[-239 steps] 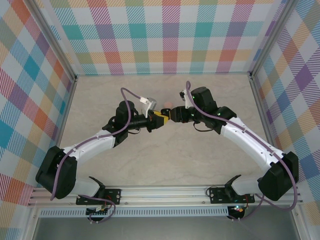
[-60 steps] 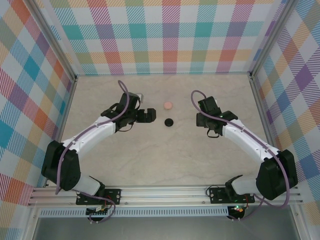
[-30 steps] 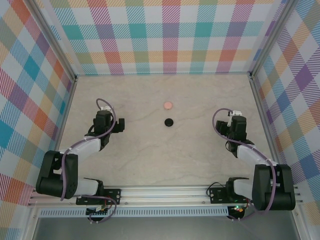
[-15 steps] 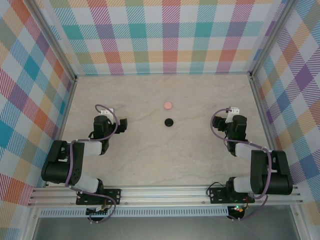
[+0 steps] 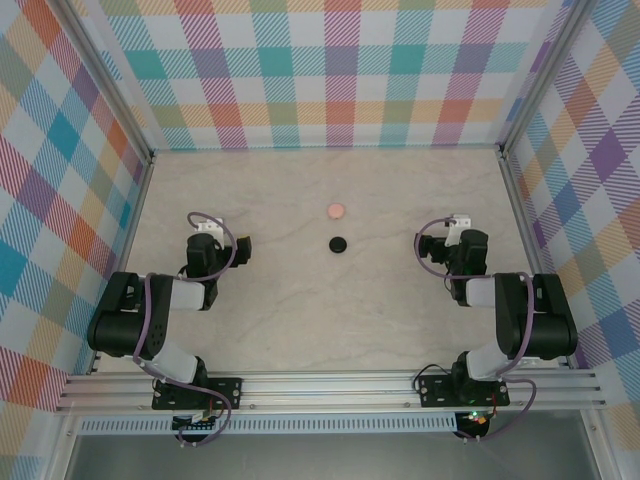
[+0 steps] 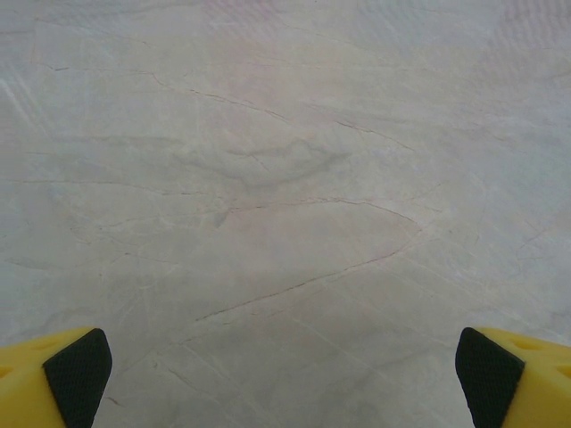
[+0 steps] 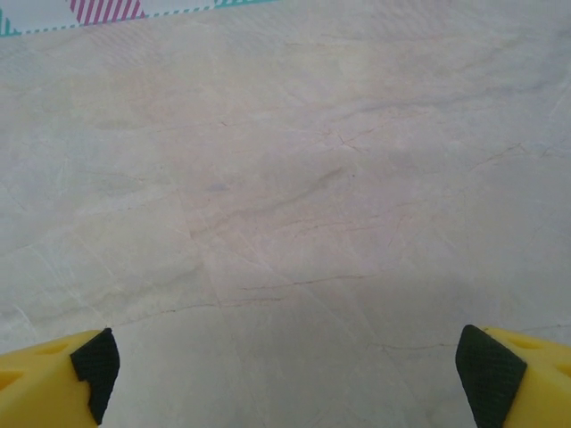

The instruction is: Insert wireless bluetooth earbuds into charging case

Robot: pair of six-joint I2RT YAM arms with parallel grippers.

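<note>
A small black round disc (image 5: 338, 244), by its look the shut charging case, lies flat on the marble table (image 5: 330, 310) near the middle. The earbuds are out of view. My left gripper (image 5: 213, 246) rests low at the left, well apart from the disc. In the left wrist view the left gripper (image 6: 284, 379) is open, its yellow fingertips (image 6: 76, 379) at the frame corners over bare table. My right gripper (image 5: 452, 245) sits at the right, equally far from the disc. The right wrist view shows the right gripper (image 7: 293, 373) open and empty.
A pink round disc (image 5: 337, 211) lies just beyond the black one. Checked walls (image 5: 340, 70) close the table on three sides, with metal posts at the far corners. Both arms are folded back near their bases.
Both arms have folded further back toward their bases over the last two seconds. The right gripper's jaws have spread wider. The two discs have not moved.
</note>
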